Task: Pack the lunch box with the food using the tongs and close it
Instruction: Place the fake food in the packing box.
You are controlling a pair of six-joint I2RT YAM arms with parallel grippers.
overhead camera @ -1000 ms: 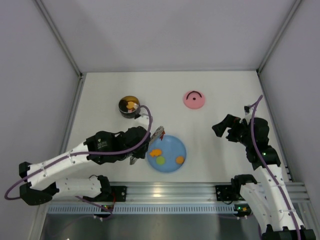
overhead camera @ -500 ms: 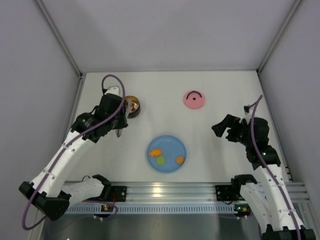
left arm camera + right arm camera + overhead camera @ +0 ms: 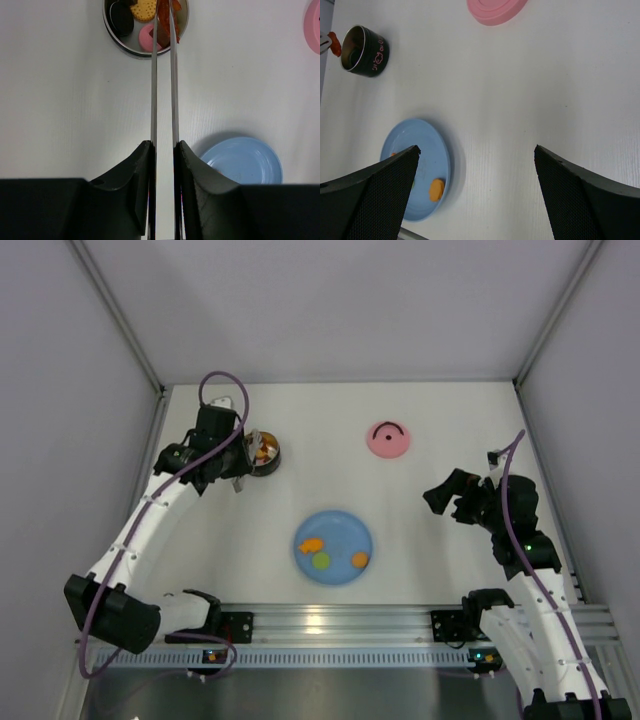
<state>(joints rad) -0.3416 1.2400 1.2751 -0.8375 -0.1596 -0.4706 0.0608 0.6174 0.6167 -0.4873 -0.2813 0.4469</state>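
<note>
White worktop (image 3: 450,420). Tips of tongs (image 3: 153,90) cut off at frame edge over lunch box (image 3: 367,47), red piece (image 3: 164,20) between; long axis straight out from left jaws clenched on them; right jaws spread.

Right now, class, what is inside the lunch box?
Seen: a black cookie, a tan cracker, a pink piece, and a red piece pinched in the tongs above. The tongs and picture edge hide the rest.

left gripper (image 3: 163,146) swinging away from the blue plate (image 3: 345,530), carrying the tongs (image 3: 162,90) over to the lunch box (image 3: 374,56), red piece (image 3: 165,20) coming along pinched in the tips, now hanging right over it
</note>
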